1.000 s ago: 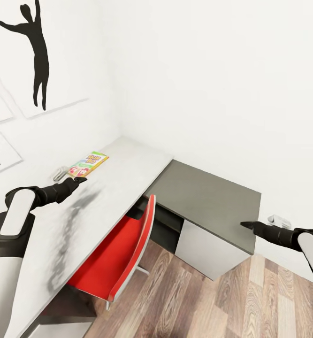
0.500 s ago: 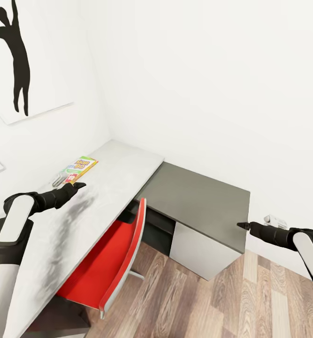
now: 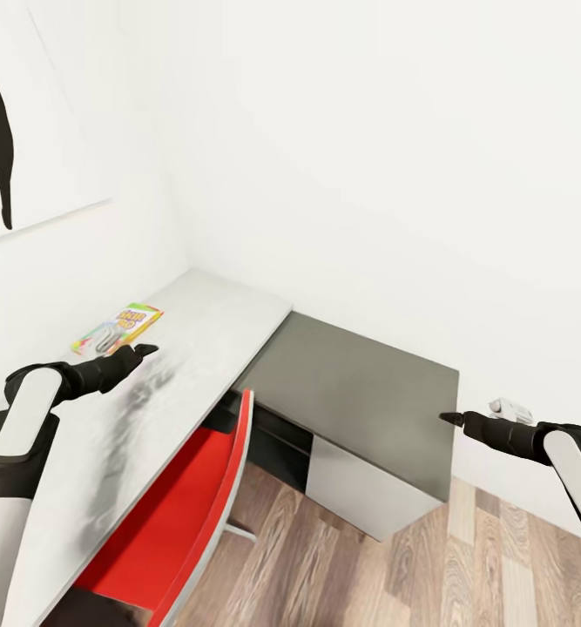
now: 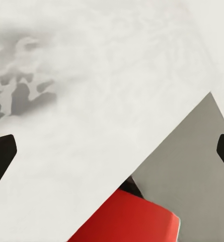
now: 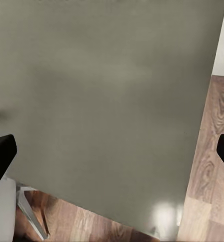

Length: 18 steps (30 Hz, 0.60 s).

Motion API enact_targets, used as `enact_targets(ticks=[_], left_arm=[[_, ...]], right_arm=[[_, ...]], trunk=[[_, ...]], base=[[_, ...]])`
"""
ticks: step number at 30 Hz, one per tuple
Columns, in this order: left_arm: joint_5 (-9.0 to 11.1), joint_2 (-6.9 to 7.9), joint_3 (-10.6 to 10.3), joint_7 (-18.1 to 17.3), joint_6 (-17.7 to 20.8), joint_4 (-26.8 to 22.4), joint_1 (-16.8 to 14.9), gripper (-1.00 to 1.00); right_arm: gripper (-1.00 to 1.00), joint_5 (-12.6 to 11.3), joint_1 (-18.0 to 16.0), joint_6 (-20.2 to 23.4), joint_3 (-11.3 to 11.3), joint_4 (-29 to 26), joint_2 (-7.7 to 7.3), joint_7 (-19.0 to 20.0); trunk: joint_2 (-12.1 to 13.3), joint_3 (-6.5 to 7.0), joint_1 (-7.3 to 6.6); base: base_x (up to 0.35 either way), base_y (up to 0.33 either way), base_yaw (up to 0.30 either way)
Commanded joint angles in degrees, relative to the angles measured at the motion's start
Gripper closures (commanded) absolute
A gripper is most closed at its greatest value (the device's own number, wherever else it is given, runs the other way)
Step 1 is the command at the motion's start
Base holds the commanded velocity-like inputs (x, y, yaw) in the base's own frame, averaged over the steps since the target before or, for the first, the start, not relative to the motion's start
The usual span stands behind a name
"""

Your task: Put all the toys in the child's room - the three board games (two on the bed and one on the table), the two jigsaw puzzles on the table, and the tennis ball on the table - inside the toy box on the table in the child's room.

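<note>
Nearest me, my left gripper (image 3: 142, 350) hangs over the pale grey-white desk top (image 3: 194, 348), fingers spread wide; my right gripper (image 3: 448, 418), equally wide, hovers at the dark grey lower cabinet top (image 3: 360, 392). A red chair (image 3: 177, 505) sits tucked under. Farther along, one colourful flat board game box (image 3: 120, 327) lies by the wall.

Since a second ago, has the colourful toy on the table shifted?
No. The colourful toy keeps its spot near the far corner of the table, by the wall; the camera turned.

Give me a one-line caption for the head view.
Both arms raised over the pale table; left gripper hovers near a colourful board game, red chair tucked below.
</note>
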Motion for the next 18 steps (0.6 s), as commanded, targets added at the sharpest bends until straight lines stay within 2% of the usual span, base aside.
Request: enact_targets(ticks=[1,5,14,18], left_arm=[[0.6,0.02,0.0,0.5,0.1,-0.1,0.1,-1.00],[0.6,0.05,0.1,0.5,0.1,-0.1,0.2,-1.00],[0.6,0.13,0.1,0.5,0.1,-0.1,0.4,-1.00],[0.6,0.18,0.2,0.5,0.1,-0.1,0.4,-1.00]], right_arm=[[-1.00,-0.2,0.0,0.3,0.0,0.0,-0.01,-0.1],[-1.00,-0.2,0.0,0.3,0.0,0.0,-0.01,-0.1],[-1.00,-0.2,0.0,0.2,0.0,-0.2,-0.01,-0.1],[-1.00,-0.2,0.0,0.2,0.0,-0.3,0.01,-0.1]], trunk=[[-0.1,-0.10,0.04],[-0.1,-0.09,0.04],[-0.1,-0.08,0.04],[-0.1,-0.08,0.04]], base=[[0.087,-0.048,-0.016],[0.067,-0.037,-0.052],[0.035,-0.015,-0.151],[0.126,-0.016,-0.088]])
